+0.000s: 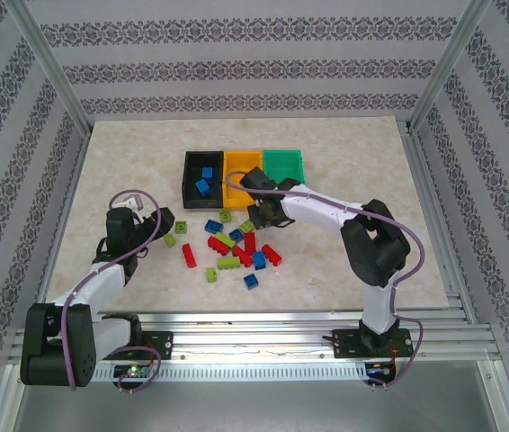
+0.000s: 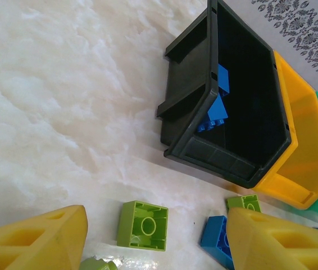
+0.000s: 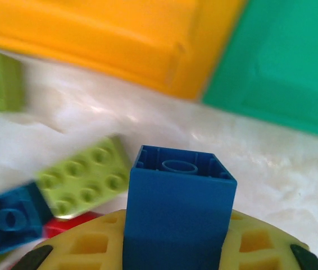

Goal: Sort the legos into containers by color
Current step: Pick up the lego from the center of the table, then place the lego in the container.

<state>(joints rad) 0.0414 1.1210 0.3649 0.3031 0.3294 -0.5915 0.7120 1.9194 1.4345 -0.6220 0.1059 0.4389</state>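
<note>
Right gripper [image 1: 258, 214] is clamped on a blue brick [image 3: 178, 208] — pinched by its sides so it sticks lengthwise out past the fingertips, hollow underside facing away. Orange bin [image 3: 91, 39] and green bin [image 3: 282, 62] sit just ahead; it probably belongs in the black bin [image 2: 187, 101] further left, with the other blue bricks [image 2: 218, 104]. Left gripper [image 2: 153, 250] hangs open above a green brick [image 2: 143, 225].

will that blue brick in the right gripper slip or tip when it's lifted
Probably stiff: the blue brick looks like hard moulded plastic. Its smooth flat sides may slip between the fingers. Likely light: it shows hollow.
</note>
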